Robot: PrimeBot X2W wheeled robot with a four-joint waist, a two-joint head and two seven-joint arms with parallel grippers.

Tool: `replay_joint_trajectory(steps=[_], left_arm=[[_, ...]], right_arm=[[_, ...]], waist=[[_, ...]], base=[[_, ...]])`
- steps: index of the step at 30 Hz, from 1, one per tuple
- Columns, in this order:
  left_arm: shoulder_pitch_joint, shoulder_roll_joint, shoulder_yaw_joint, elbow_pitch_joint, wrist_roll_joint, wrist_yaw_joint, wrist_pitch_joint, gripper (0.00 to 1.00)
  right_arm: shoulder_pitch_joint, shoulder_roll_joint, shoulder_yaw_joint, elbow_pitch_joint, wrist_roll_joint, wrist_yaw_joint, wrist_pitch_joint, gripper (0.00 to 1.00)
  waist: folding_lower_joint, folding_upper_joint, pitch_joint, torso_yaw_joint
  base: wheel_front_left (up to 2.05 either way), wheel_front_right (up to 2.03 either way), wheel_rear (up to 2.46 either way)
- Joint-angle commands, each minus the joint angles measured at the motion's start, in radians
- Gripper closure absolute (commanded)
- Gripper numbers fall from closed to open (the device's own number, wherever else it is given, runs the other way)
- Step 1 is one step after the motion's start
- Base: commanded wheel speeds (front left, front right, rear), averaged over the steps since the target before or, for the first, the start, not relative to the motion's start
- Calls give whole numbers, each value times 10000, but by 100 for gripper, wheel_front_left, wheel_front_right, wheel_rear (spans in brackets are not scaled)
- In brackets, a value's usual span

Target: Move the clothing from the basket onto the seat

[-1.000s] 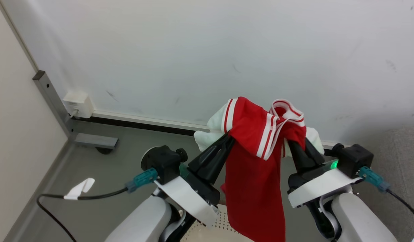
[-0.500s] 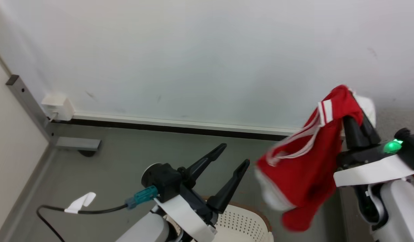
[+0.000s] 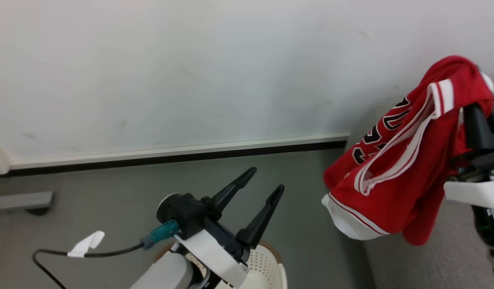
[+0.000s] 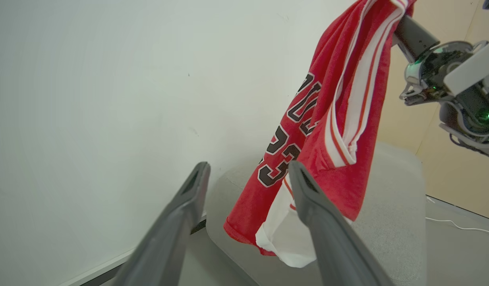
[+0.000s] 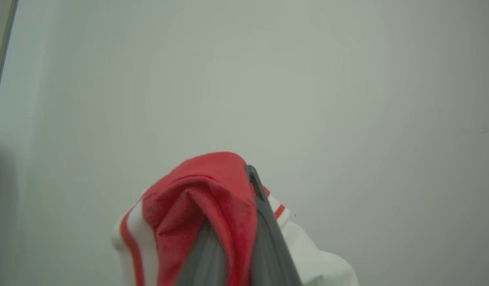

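Left gripper (image 3: 267, 179) released: fingers spread wide with nothing between them, pointing up and away. Basket (image 3: 271, 261) sits right under its wrist, a cream corner with a holed wall and brown rim. A black cable (image 3: 90, 253) with a white tag trails off the back of that wrist over the grey floor (image 3: 110, 192).

Right gripper (image 3: 483, 120) is clenched on the clothing (image 3: 391, 180). It is held higher than the left gripper and well off to its right. The clothing is draped over the right fingertips, with the bulk hanging down on the side facing the left gripper. It is red with white bands, dark numerals and a white patch at the lowest part. It is out of the basket and well apart from the left fingers.

In the left wrist view the clothing hangs beyond that gripper's fingertips, in front of the grey seat (image 4: 391, 198). Cannot tell whether the lowest edge touches the cushion. The seat lies below the right gripper.

In the right wrist view a red fold caps the fingers, with white fabric beside them.

Farthest are the pale wall (image 3: 190, 80) and a white-and-black baseboard (image 3: 170, 154).
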Motion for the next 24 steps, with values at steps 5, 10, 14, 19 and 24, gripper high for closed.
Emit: replay_joint_trajectory(steps=[5, 10, 14, 19, 24], left_arm=[[47, 65, 186, -4, 293, 22, -2, 0], [-113, 235, 297, -25, 459, 22, -2, 0], [-141, 347, 320, -39, 655, 22, -2, 0], [-34, 448, 315, -52, 839, 21, -3, 0], [4, 403, 354, -92, 886, 21, -2, 0]], right_arm=[[-196, -346, -482, -823, -39, -23, 172, 100], [22, -389, -983, -1591, -160, -23, 463, 100], [291, -246, -1474, -2198, -238, -23, 620, 100], [564, -64, -1877, -2786, -343, -23, 766, 100], [567, 27, -2062, -3111, -302, -23, 927, 100]], waist=[[-1, 0, 444, -1534], [-1, 0, 654, -2308], [-1, 0, 832, -2814], [-1, 0, 1054, -3333], [-1, 0, 1207, -3604]], base=[[0, 0, 0], [0, 0, 0], [0, 0, 0], [0, 0, 0], [0, 0, 0]])
